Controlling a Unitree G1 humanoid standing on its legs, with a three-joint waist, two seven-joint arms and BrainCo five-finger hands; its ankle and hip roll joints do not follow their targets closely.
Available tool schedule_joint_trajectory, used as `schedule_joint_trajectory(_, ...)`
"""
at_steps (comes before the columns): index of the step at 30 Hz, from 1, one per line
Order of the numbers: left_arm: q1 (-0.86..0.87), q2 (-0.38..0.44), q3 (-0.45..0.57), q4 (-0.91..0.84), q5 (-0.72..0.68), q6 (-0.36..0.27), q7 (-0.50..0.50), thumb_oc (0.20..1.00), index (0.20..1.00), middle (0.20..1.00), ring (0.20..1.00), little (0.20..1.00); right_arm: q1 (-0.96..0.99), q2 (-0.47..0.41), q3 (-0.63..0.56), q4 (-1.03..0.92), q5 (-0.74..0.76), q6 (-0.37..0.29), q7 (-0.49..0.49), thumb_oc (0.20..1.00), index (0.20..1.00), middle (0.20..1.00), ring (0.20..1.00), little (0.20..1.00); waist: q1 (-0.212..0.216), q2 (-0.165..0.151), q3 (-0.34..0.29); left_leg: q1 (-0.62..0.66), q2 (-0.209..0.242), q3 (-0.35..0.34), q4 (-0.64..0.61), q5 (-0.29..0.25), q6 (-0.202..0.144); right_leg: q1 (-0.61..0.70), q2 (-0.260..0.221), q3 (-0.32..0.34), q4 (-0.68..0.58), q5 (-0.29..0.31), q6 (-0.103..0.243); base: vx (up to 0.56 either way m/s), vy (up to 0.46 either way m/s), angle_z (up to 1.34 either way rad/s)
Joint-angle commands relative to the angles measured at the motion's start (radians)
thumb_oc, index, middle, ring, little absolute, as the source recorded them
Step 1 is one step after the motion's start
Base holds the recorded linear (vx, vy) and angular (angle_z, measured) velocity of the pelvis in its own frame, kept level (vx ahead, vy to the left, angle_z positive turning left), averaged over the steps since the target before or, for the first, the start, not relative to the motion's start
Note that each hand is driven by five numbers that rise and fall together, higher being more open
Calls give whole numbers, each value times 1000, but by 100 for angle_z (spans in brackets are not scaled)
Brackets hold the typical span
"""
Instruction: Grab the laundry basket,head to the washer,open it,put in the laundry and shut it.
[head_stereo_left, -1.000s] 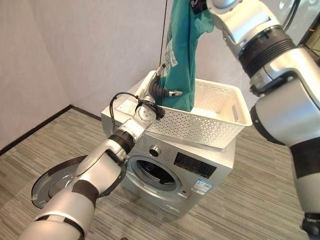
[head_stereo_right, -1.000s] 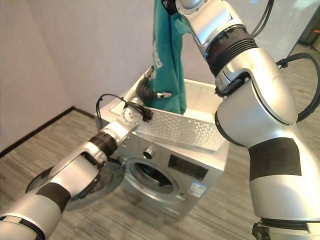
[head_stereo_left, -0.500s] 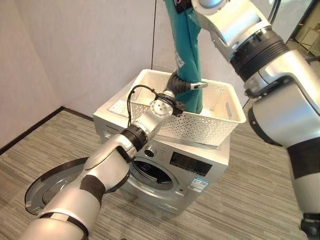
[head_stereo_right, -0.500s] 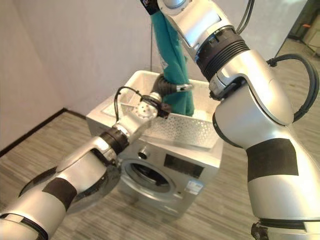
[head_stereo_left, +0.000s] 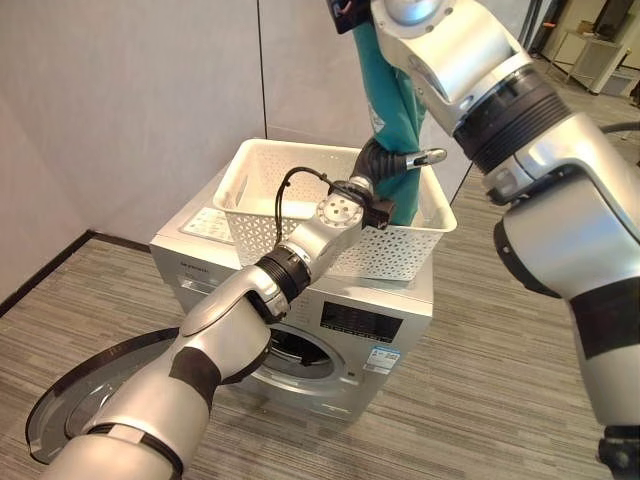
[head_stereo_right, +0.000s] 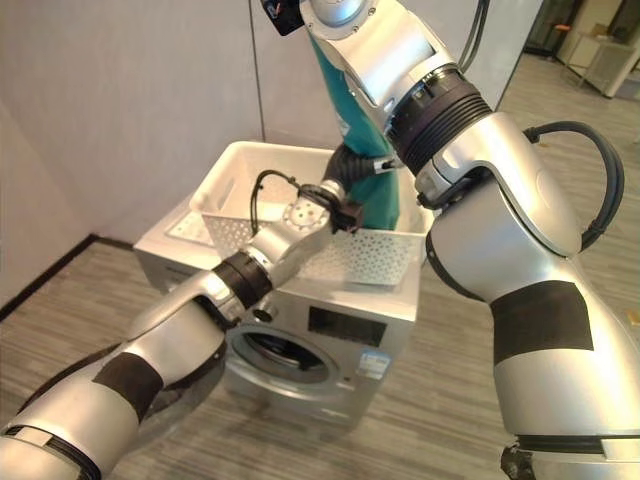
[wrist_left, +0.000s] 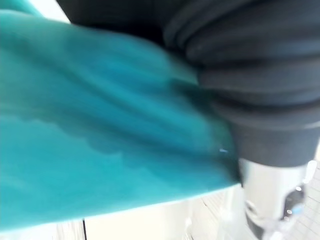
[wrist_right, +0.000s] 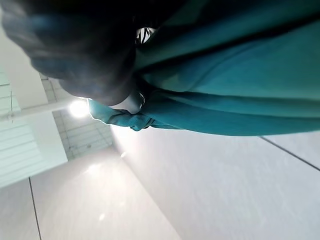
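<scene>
Lifting laundry out of the basket, one garment in play.

Left eye view:
- step: washer (head_stereo_left: 330, 330) door (head_stereo_left: 80, 400) lies wide open, swung out low on the robot's left; basket (head_stereo_left: 300, 190) sits on the washer top; unloading is under way, nothing seen in the drum yet
- garment (head_stereo_left: 395, 95): teal, hangs stretched from above the basket down to its far right corner, lower end inside the basket
- left hand (head_stereo_left: 400, 160): at the garment's lower part, over the basket's far right corner; silver fingers spread open against the cloth

Right eye view:
- right hand: top of frame, hidden behind its own forearm; fingers can't tell here
- garment top end runs up to that hand
- basket: looks empty apart from the garment end, judging by the part that shows

Left wrist view:
- teal cloth pressed right against the dark cover; no grip yet

Right wrist view:
- right hand (wrist_right: 85, 55): dark cover against bunched teal cloth; fingers not readable, can't tell grip

Next move (judgement):
- garment must clear the basket rim, then go down and forward into the drum opening below; long cloth may snag on the rim or drape over the door

Counts:
- garments: 1
- baskets: 1
- washers: 1, door open
</scene>
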Motion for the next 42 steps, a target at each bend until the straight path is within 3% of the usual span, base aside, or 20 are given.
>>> schedule_joint_trajectory(1, -185, 4, 34, 73, 21, -71, -10, 514, 514, 514, 514, 514, -167, -54, -3, 153, 17, -51, -21, 200, 200, 200, 200, 200, 39, -2, 19, 83, 50, 18, 6, -139, 1, 47, -54, 24, -1, -55, 39, -5, -8, -3)
schedule_joint_trajectory(3, -182, 7, 37, 72, 27, -73, -6, 200, 200, 200, 200, 200, -164, -56, -4, 156, 17, -52, -18, 200, 200, 200, 200, 200, 40, -3, 19, 84, 50, 17, 6, -139, 2, 47, -53, 25, -1, -56, 38, 0, 0, 0)
schedule_joint_trajectory(15, -152, 33, 68, 133, 149, -61, 34, 200, 200, 200, 200, 200, -108, -91, -16, 134, 32, -63, -2, 200, 200, 200, 200, 200, 40, -12, 25, 82, 50, 12, 6, -136, 4, 48, -46, 21, -1, -61, 31, 0, 0, 0)
schedule_joint_trajectory(20, -140, 97, 102, 198, 203, -50, 54, 200, 200, 200, 200, 200, -70, -117, -39, 15, 68, -99, 0, 200, 200, 200, 200, 200, 36, -10, 26, 86, 54, 20, 6, -135, 3, 44, -45, 29, -1, -61, 30, 0, 0, 0)
schedule_joint_trajectory(24, -149, 184, 148, 203, 229, -50, 85, 200, 200, 200, 200, 200, 2, -181, -94, -194, 54, -131, -20, 200, 200, 200, 200, 200, 27, -2, 29, 93, 57, 32, 6, -136, 3, 41, -44, 39, -1, -61, 30, -3, -9, -1)
schedule_joint_trajectory(25, -154, 213, 162, 193, 234, -54, 92, 200, 200, 200, 200, 200, 26, -202, -109, -252, 44, -142, -22, 256, 256, 256, 256, 256, 24, 3, 32, 93, 58, 35, 6, -136, 3, 39, -45, 42, -1, -60, 31, 0, 0, 0)
schedule_joint_trajectory(26, -168, 277, 176, 173, 260, -54, 102, 200, 200, 200, 200, 200, 95, -253, -152, -358, 15, -154, -29, 1000, 1000, 1000, 1000, 1000, 21, 15, 36, 97, 59, 43, 6, -138, 4, 37, -45, 46, -1, -61, 32, -6, -11, -5)
schedule_joint_trajectory(29, -178, 307, 179, 173, 277, -55, 101, 200, 200, 200, 200, 200, 142, -280, -175, -404, 10, -156, -19, 1000, 1000, 1000, 1000, 1000, 21, 18, 37, 100, 59, 48, 6, -138, 4, 36, -46, 49, -1, -60, 33, -4, -7, -17)
schedule_joint_trajectory(30, -208, 369, 176, 160, 303, -61, 108, 200, 200, 200, 200, 200, 215, -334, -208, -489, -22, -160, -15, 1000, 1000, 1000, 1000, 1000, 18, 33, 41, 103, 59, 57, 6, -139, 5, 33, -47, 57, -1, -59, 34, 1, -10, -14)
schedule_joint_trajectory(34, -254, 485, 181, 118, 359, -69, 130, 200, 200, 200, 200, 200, 448, -399, -344, -687, -129, -157, -10, 1000, 1000, 1000, 1000, 1000, 16, 66, 53, 108, 58, 68, 6, -140, 8, 29, -52, 64, -1, -58, 37, 0, -12, -9)
schedule_joint_trajectory(36, -262, 506, 181, 100, 378, -70, 138, 200, 200, 200, 200, 200, 519, -400, -394, -740, -152, -156, -11, 1000, 1000, 1000, 1000, 1000, 16, 70, 53, 109, 58, 70, 6, -141, 9, 29, -52, 65, -1, -59, 37, -2, -5, -11)
schedule_joint_trajectory(38, -288, 567, 196, 77, 417, -78, 159, 200, 200, 200, 200, 200, 718, -390, -498, -867, -193, -177, 12, 1000, 1000, 1000, 1000, 1000, 7, 96, 62, 111, 55, 75, 6, -142, 14, 27, -57, 70, -1, -59, 39, 0, 8, -7)
schedule_joint_trajectory(42, -326, 646, 212, 24, 413, -95, 181, 200, 200, 200, 200, 200, 993, -331, -620, -993, -259, -190, 50, 1000, 1000, 1000, 1000, 1000, 8, 119, 63, 112, 51, 77, 6, -143, 18, 29, -63, 66, -1, -60, 44, 12, 1, -4)
